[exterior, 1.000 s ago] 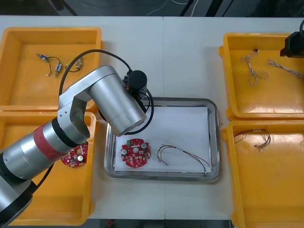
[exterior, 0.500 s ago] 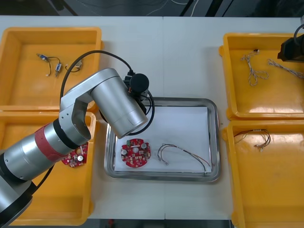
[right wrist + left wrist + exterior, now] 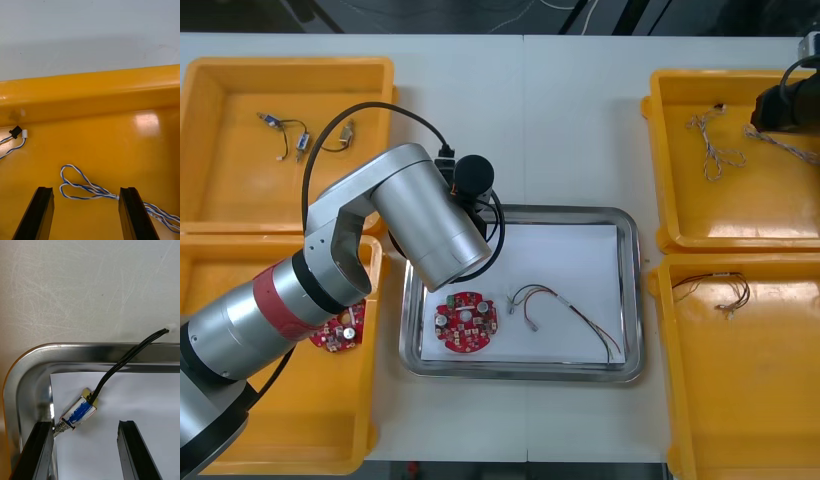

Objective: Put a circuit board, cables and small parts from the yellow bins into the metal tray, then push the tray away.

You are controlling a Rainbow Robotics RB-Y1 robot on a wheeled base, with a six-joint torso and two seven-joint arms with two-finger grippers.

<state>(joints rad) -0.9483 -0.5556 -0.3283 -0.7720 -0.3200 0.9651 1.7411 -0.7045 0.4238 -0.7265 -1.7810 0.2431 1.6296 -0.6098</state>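
Observation:
My left gripper (image 3: 84,450) stands open over the far left corner of the metal tray (image 3: 75,350). Between its fingers (image 3: 37,450), on the white lining, lies a small metal part (image 3: 77,413) with a blue body. Its black cable (image 3: 127,356) runs over the rim onto the table. In the front view the left arm (image 3: 425,225) covers that corner. A round red circuit board (image 3: 465,322) and a red and yellow cable (image 3: 565,315) lie in the tray (image 3: 632,300). My right gripper (image 3: 86,213) hangs open above a twisted blue and white cable (image 3: 84,187) in the far right bin (image 3: 660,160).
The far left bin (image 3: 210,150) holds small metal parts with cables (image 3: 300,138). A second circuit board (image 3: 338,330) lies in the near left bin. The near right bin (image 3: 680,400) holds a thin cable (image 3: 710,288). A black connector (image 3: 15,132) lies by the far right bin's wall (image 3: 90,97).
My left gripper has opened and let go of the small metal part in the tray corner. The cable in the tray has shifted. My right arm has moved left over the far right bin.

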